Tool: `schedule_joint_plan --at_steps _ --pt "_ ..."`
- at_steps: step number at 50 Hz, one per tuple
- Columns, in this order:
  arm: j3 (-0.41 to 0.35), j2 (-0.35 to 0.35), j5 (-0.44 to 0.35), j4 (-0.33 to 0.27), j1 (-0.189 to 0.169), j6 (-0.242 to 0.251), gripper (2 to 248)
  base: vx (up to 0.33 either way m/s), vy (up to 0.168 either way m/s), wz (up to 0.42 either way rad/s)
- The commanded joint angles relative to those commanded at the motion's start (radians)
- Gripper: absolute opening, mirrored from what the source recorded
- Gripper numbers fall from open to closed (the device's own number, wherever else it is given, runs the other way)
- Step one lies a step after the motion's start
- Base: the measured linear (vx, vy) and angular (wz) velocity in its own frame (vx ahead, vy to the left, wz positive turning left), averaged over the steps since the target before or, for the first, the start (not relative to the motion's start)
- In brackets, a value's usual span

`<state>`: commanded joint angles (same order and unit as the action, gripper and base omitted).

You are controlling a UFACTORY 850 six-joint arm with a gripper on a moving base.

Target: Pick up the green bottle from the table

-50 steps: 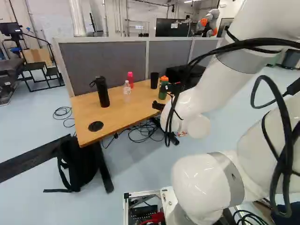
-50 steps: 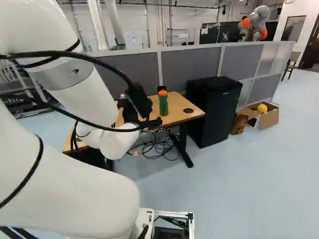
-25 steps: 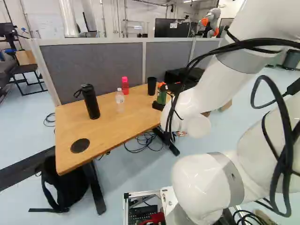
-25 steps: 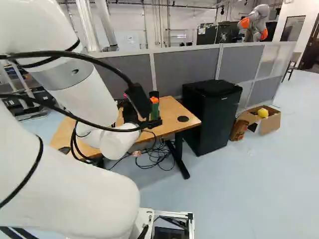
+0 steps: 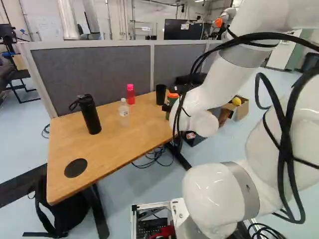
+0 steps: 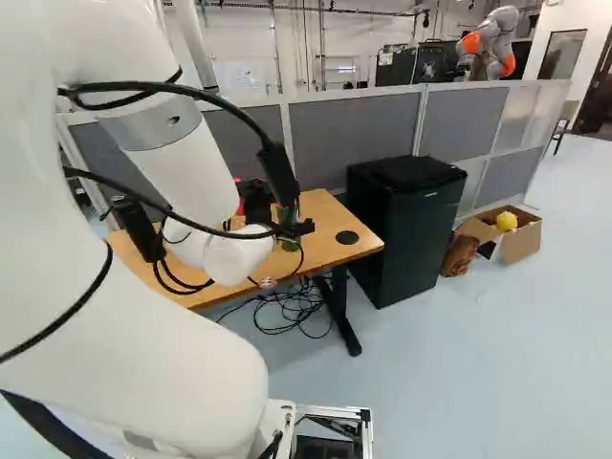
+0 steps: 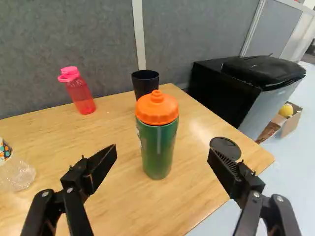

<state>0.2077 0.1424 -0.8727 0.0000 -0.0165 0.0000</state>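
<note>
In the right base view my gripper (image 6: 298, 229) is at the near side of the green bottle (image 6: 289, 235), above the table (image 6: 330, 251). The wrist view shows the gripper (image 7: 163, 151) open, its two fingers wide apart and nothing gripped. Upright on the table, the green bottle (image 7: 158, 147) with its orange lid stands ahead of the gap between the fingers. In the left base view my arm hides part of the bottle.
A black cup (image 7: 144, 82) stands behind the green bottle. Also on the table are a pink bottle (image 5: 130, 94), a clear bottle (image 5: 124, 112) and a black bottle (image 5: 90, 115). A black fridge (image 6: 402, 234) stands beside the table; another robot (image 6: 490, 46) is beyond the partition (image 6: 349, 134).
The base has moved closer to the table, which looks larger and has shifted in both base views. My arm has also shifted against its lowest joint, its wrist slightly to the right in the right base view.
</note>
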Motion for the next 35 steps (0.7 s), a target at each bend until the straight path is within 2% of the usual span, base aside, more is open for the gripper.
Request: schedule_joint_plan --at_steps 10,27,35 --pt "0.050 -0.053 0.017 0.000 -0.002 0.000 247 0.000 0.000 0.000" --pt "0.140 -0.144 0.220 0.000 -0.001 0.000 247 0.000 0.000 0.000" --pt "0.183 -0.185 0.255 0.000 0.000 0.000 247 0.000 0.000 0.000"
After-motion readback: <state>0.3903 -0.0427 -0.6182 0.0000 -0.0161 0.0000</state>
